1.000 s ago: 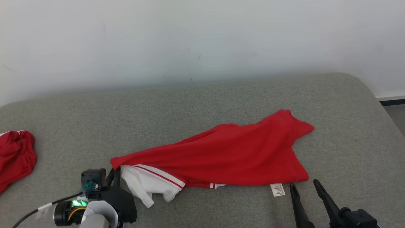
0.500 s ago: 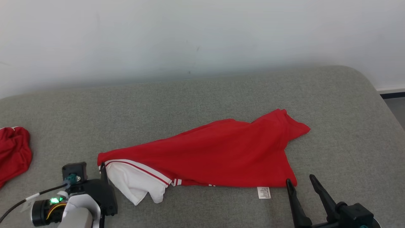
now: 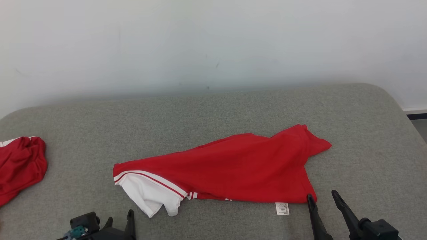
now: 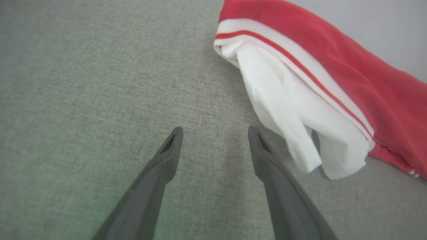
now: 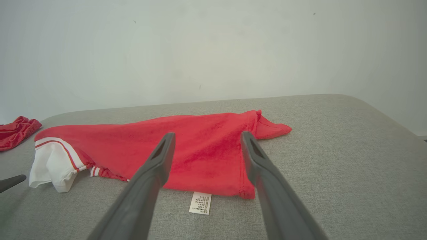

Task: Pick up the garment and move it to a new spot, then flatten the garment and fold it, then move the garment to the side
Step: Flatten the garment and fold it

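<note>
The garment (image 3: 233, 170) is red with a white, red-striped end and lies stretched flat across the grey padded surface (image 3: 213, 113). Its white end (image 4: 283, 110) sits just right of my left gripper (image 4: 216, 129), which is open with nothing between its fingers. In the head view the left gripper (image 3: 119, 218) stands at the bottom edge, short of the white end. My right gripper (image 3: 322, 195) is open at the garment's near right corner, beside a white label (image 3: 282, 208). The right wrist view shows that gripper (image 5: 207, 134) open over the garment (image 5: 200, 146).
Another crumpled red garment (image 3: 20, 166) lies at the surface's far left, also seen from the right wrist (image 5: 16, 128). A pale wall (image 3: 213, 43) stands behind the surface. The surface's rounded right edge (image 3: 400, 110) drops to the floor.
My left gripper has opened, let go of the garment's white end and drawn back toward me. The head camera has shifted a little. The right gripper has stayed open by the label.
</note>
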